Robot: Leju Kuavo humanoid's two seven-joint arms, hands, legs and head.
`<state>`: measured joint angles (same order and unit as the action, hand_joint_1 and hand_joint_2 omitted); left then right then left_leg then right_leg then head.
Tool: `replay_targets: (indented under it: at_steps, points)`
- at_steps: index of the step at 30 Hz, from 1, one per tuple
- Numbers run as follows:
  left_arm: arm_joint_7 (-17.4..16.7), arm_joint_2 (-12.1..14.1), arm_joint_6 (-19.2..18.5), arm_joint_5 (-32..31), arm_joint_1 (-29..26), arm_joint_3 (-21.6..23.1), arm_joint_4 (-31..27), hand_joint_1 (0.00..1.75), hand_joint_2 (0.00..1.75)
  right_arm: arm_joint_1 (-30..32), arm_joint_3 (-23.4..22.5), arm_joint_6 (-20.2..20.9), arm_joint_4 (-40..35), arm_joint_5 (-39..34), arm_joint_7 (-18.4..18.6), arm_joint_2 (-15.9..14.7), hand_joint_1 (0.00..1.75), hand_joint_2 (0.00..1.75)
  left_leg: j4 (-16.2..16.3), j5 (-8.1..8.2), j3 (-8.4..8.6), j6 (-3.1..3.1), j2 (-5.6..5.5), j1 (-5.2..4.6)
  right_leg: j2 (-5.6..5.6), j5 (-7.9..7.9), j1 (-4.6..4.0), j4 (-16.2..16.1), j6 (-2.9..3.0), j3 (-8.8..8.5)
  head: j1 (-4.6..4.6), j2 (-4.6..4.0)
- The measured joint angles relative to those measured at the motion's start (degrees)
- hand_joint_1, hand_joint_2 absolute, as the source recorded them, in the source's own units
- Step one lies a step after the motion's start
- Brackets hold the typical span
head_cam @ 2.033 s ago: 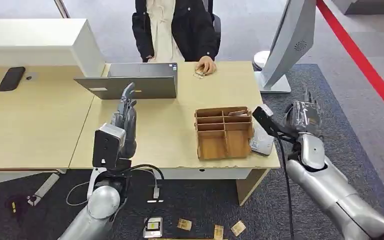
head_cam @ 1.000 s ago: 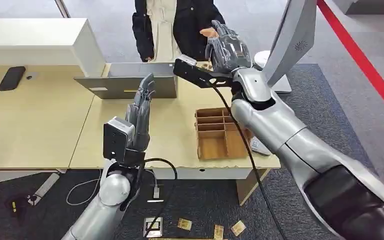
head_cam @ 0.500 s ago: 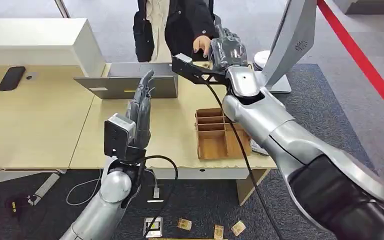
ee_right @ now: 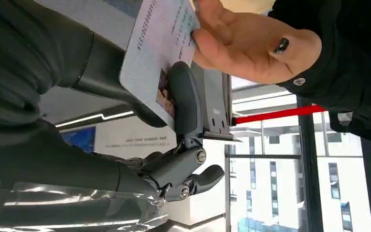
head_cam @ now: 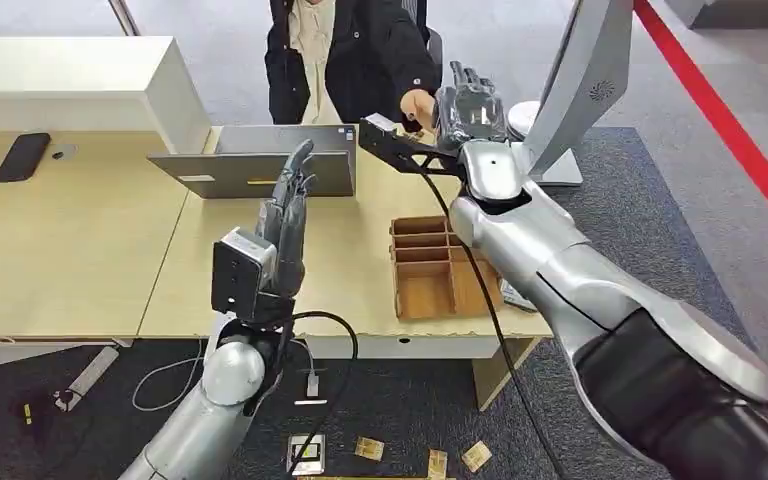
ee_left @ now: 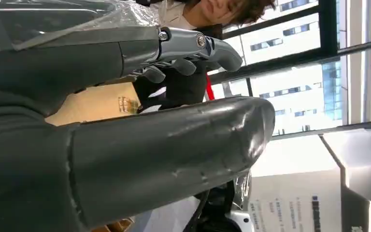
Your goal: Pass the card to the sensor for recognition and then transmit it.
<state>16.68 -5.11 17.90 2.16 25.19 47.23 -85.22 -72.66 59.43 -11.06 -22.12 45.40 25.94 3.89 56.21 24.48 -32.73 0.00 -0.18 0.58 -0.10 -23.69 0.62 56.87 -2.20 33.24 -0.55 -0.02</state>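
A person (head_cam: 355,55) sits behind the desk and holds a pale printed card (ee_right: 159,53) out in one hand (ee_right: 251,48). My right hand (head_cam: 468,100) is raised over the desk's far edge and meets that hand. In the right wrist view the card's near end sits between a dark finger (ee_right: 183,104) laid over it and another finger behind, while the person's fingers still pinch the other end. My left hand (head_cam: 288,220) is upright above the desk, fingers straight and apart, holding nothing; in its wrist view the left hand (ee_left: 140,150) is just as bare.
A wooden divided box (head_cam: 430,275) stands on the desk under my right arm, with a small pale device (head_cam: 513,297) beside it, mostly hidden. A grey laptop (head_cam: 260,165), a black phone (head_cam: 22,157) and a tall white screen stand (head_cam: 580,70) are around. Several cards (head_cam: 370,450) lie on the floor.
My right arm swung up from beside the desk's right end to the person. The person's hand left the desk and brought the card to my fingers. My left hand rose slightly.
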Motion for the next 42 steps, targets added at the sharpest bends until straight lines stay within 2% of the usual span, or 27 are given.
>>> replay_targets:
  at_steps: [2, 3, 4, 14, 16, 19, 23, 24, 28, 32, 36, 40, 42]
  points:
    - [0.00, 0.00, -0.18, -0.02, 0.00, 0.02, 0.00, 0.00, 0.00, -0.01, 0.20, -0.11, 0.26, 0.02, 0.13, -0.02, 1.75, 1.75, 0.00, 0.00, 0.00, 0.00, 0.00, 0.00, 0.00, 0.00, 0.00, 0.00, 0.00, 0.00, 0.00, 0.00]
    - [0.00, 0.00, -0.33, -0.07, 0.00, 0.07, 0.00, 0.00, 0.00, -0.02, 0.28, -0.20, 0.35, 0.02, 0.15, -0.04, 0.84, 1.75, 0.00, 0.00, 0.00, 0.00, 0.00, 0.00, 0.00, 0.00, 0.00, 0.00, 0.00, 0.00, -0.02, 0.00]
    - [-0.04, 0.00, -0.37, -0.20, 0.01, 0.09, 0.00, 0.00, 0.00, -0.05, 0.39, -0.28, 0.50, 0.02, 0.22, -0.06, 0.02, 1.75, 0.00, 0.00, 0.00, 0.00, 0.00, 0.00, 0.00, 0.00, 0.00, 0.00, 0.00, 0.00, 0.00, 0.00]
    - [-0.44, 0.00, -0.48, -0.83, 0.02, 0.35, 0.00, 0.00, 0.00, 0.00, 0.88, -4.50, 1.09, -4.19, -0.50, -0.09, 0.00, 1.75, 0.00, 0.00, 0.01, 0.00, 0.00, 0.00, 0.00, 0.00, 0.00, 0.00, 0.00, 0.00, 0.00, 0.00]
    - [-0.46, 0.00, -0.48, -1.07, 0.01, 0.37, 0.00, 0.00, 0.00, 0.21, 0.06, -8.03, 1.05, -8.75, -4.23, -0.04, 0.00, 1.75, 0.00, 0.00, 0.01, 0.00, 0.00, 0.00, 0.00, 0.01, 0.00, 0.00, 0.00, -0.01, 0.00, 0.00]
    - [-0.46, 0.00, -0.22, -1.49, 0.00, 0.37, 0.00, 0.00, 0.00, 0.48, -2.01, -13.25, 0.83, -15.79, -12.27, 0.13, 0.00, 1.75, 0.00, 0.00, 0.00, 0.00, 0.00, 0.00, 0.00, 0.01, 0.00, 0.00, 0.00, -0.01, -0.02, 0.00]
    - [-1.18, 0.00, 1.31, -2.25, -0.18, 0.37, -0.02, 0.00, 0.00, 2.68, -5.27, -14.91, -2.49, -26.98, -22.00, 0.31, 0.00, 1.75, 0.00, 0.00, 0.01, 0.00, 0.00, 0.01, 0.01, 0.00, -0.01, 0.00, 0.00, -0.01, -0.02, 0.00]
    - [-1.22, 0.02, 1.46, -2.27, -0.32, 0.35, -0.07, 0.00, 0.00, 3.73, -5.93, -14.93, -3.92, -29.30, -22.80, 0.28, 0.00, 1.75, 0.00, 0.00, 0.01, 0.00, 0.00, 0.01, 0.01, 0.00, -0.01, 0.00, 0.00, -0.01, 0.00, 0.00]
    - [-1.59, 0.26, 1.75, -2.64, -0.91, 0.33, -0.26, 0.00, 0.00, 7.55, -7.45, -14.73, -9.46, -33.81, -22.93, -0.63, 0.00, 1.75, 0.00, 0.00, 0.02, 0.00, 0.00, 0.01, 0.00, 0.00, -0.01, 0.00, 0.00, -0.01, 0.00, 0.00]
    - [-2.27, 0.77, 1.20, -3.39, -1.77, 0.24, -1.14, 0.00, 0.00, 12.67, -7.50, -13.48, -17.25, -36.17, -21.66, -3.83, 0.00, 1.75, 0.00, 0.00, 0.02, 0.00, 0.00, 0.00, 0.00, 0.00, 0.01, -0.01, 0.00, -0.02, 0.00, 0.00]
    - [-2.73, 1.11, -0.11, -4.09, -2.44, 0.18, -1.75, 0.00, 0.00, 18.17, -7.13, -11.58, -25.26, -32.96, -18.01, -7.62, 0.00, 1.75, 0.00, 0.00, 0.03, 0.00, -0.01, -0.01, -0.01, 0.00, 0.01, -0.02, 0.00, -0.03, -0.04, 0.00]
    - [-2.82, 1.42, -0.48, -4.20, -2.81, 0.11, -2.25, 0.00, 0.00, 22.07, -6.82, -10.66, -30.62, -30.36, -16.70, -10.25, 0.00, 1.75, 0.00, 0.02, 0.03, -0.01, 0.00, -0.01, 0.04, 0.00, 0.01, -0.02, 0.00, -0.01, 0.00, 0.00]
    - [-2.84, 1.49, -0.50, -4.31, -3.05, 0.11, -2.58, 0.00, 0.00, 22.97, -6.40, -10.69, -32.33, -25.43, -14.97, -11.30, 0.00, 1.75, 0.00, 0.02, 0.02, -0.01, 0.00, 0.00, 0.03, 0.00, 0.01, -0.02, 0.00, -0.01, 0.00, 0.00]
